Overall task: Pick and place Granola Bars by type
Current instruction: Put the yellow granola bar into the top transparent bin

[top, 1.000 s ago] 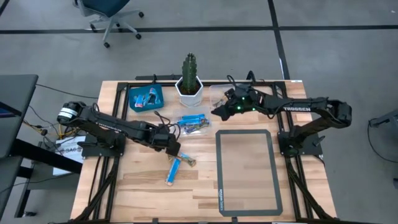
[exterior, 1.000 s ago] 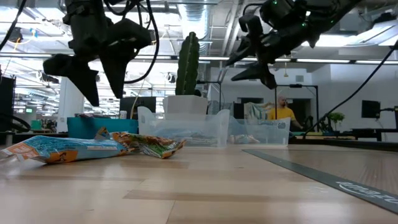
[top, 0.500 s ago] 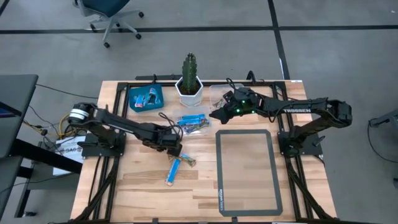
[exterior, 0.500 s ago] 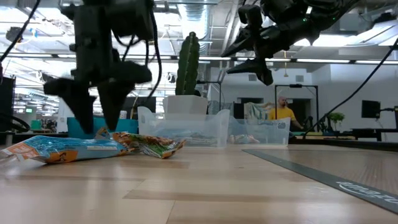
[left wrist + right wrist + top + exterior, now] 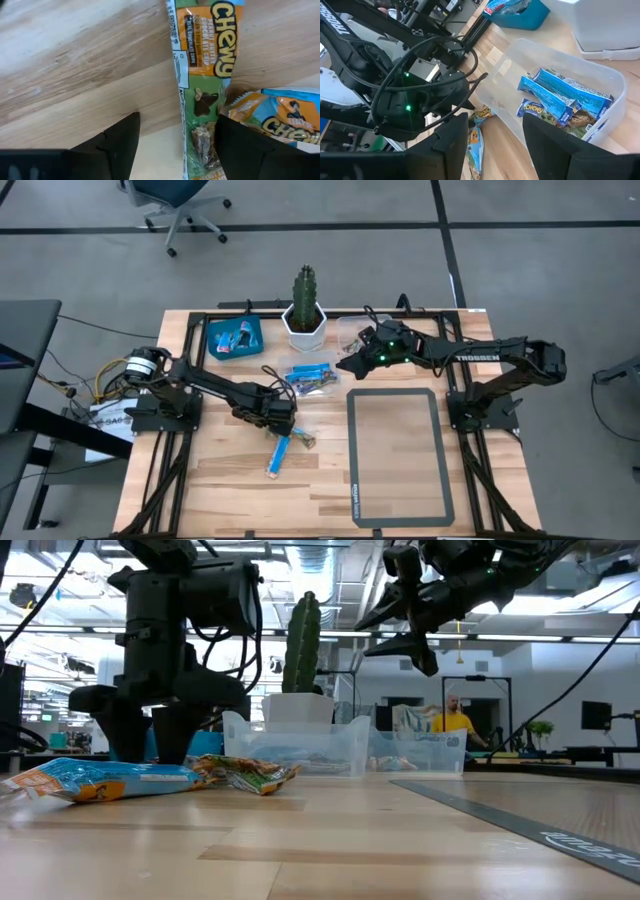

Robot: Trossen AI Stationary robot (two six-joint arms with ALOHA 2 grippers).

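Two granola bars lie flat on the wooden table: a brown-gold and green "Chewy" bar [image 5: 202, 80] [image 5: 245, 774] and a light blue bar [image 5: 280, 122] [image 5: 279, 456] [image 5: 100, 780]. My left gripper [image 5: 284, 424] [image 5: 177, 137] [image 5: 140, 740] is open and low at the table, its fingers on either side of the brown-gold bar's end; I cannot tell whether they touch it. My right gripper [image 5: 345, 364] [image 5: 495, 135] [image 5: 405, 635] is open, raised over a clear container [image 5: 560, 65] [image 5: 310, 377] that has several bars in it.
A blue tray [image 5: 235, 337] with bars sits at the far left. A cactus in a white pot [image 5: 304, 315] stands at the far edge. A second clear container [image 5: 352, 330] is beside it. A black-framed mat [image 5: 393, 455] covers the right half. Bare wood lies near the front.
My left gripper has come down from well above the table until its open fingers stand at the table by the two loose bars. The bars have kept their place.
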